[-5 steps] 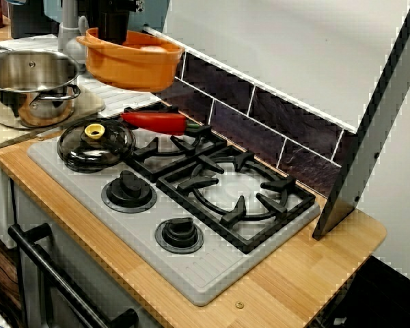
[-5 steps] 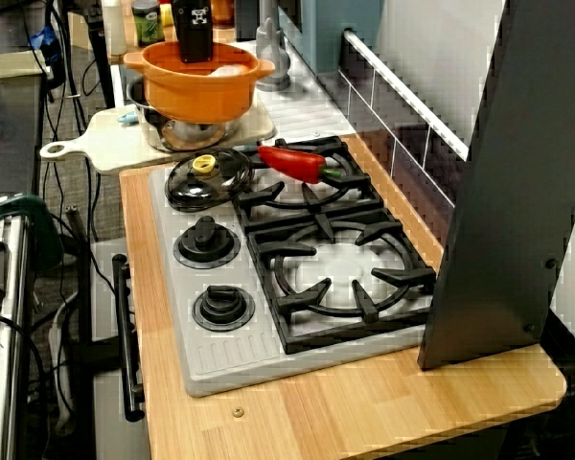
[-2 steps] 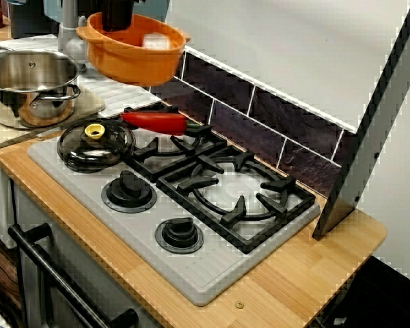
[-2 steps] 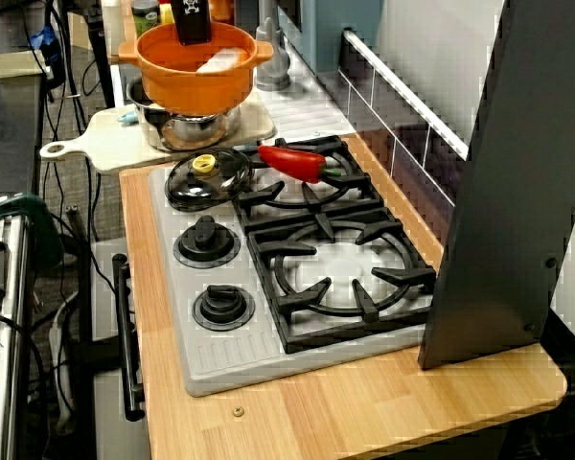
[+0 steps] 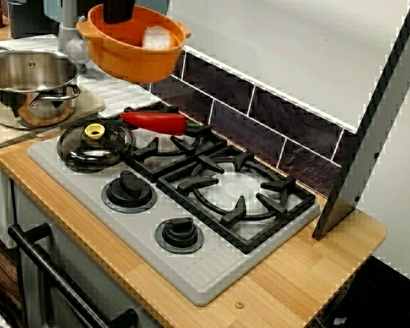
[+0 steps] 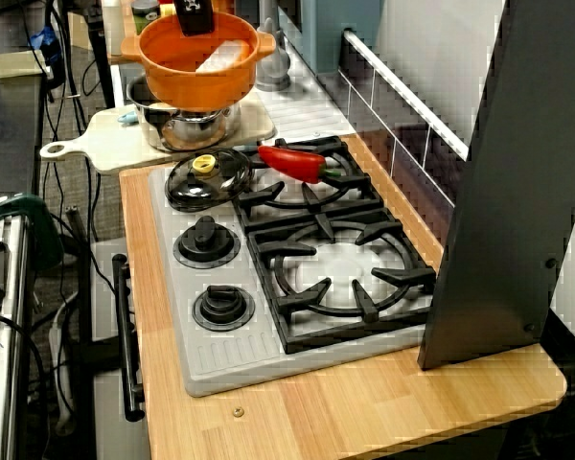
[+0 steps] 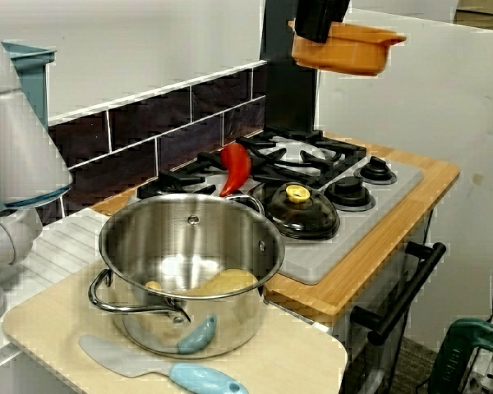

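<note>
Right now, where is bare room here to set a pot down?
Bare: the burner grate beside the dark panel, and the wooden counter between stove and panel. Crowded: the other burner, with red pepper and glass lid; the gripper holds the orange pot aloft there.

Bowl (image 5: 133,53) in gripper (image 5: 118,12), pepper (image 5: 154,122) beside lid (image 5: 96,145)
</note>
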Available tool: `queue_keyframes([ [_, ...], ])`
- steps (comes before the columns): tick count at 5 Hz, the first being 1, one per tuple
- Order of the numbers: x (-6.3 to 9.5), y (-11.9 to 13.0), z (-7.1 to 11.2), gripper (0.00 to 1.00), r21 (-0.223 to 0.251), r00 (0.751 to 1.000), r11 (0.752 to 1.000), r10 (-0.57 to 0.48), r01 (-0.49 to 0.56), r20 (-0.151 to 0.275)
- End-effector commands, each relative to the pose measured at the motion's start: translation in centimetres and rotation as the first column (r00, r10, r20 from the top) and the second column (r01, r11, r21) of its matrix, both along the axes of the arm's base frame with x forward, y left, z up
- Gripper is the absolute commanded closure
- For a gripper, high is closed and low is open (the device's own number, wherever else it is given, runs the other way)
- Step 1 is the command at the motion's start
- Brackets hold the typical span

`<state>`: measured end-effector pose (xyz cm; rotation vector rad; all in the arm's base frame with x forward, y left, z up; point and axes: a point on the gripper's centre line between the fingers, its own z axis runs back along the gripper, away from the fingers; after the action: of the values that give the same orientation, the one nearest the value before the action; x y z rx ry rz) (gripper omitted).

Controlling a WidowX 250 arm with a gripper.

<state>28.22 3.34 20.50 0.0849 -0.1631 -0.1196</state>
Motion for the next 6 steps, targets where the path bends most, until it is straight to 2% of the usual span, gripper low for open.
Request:
queue_keyframes([
  [1,-0.1,1.7,0.9,1.0,0.041,0.998,0.999,-0.016,0.014,0.054],
  [2,-0.8,2.2,0.8,1.0,0.067,0.997,0.997,-0.028,0.023,0.078],
  [3,-1.0,2.4,0.6,1.0,0.078,0.997,0.997,-0.024,0.018,0.073],
  [4,-1.0,2.4,0.4,1.0,0.117,0.996,0.993,-0.001,-0.011,0.094],
  [5,-0.6,2.0,-0.1,1.0,0.165,0.992,0.985,0.039,-0.058,0.116],
  [6,0.3,1.5,-1.3,1.0,0.19,0.989,0.977,0.074,-0.098,0.131],
])
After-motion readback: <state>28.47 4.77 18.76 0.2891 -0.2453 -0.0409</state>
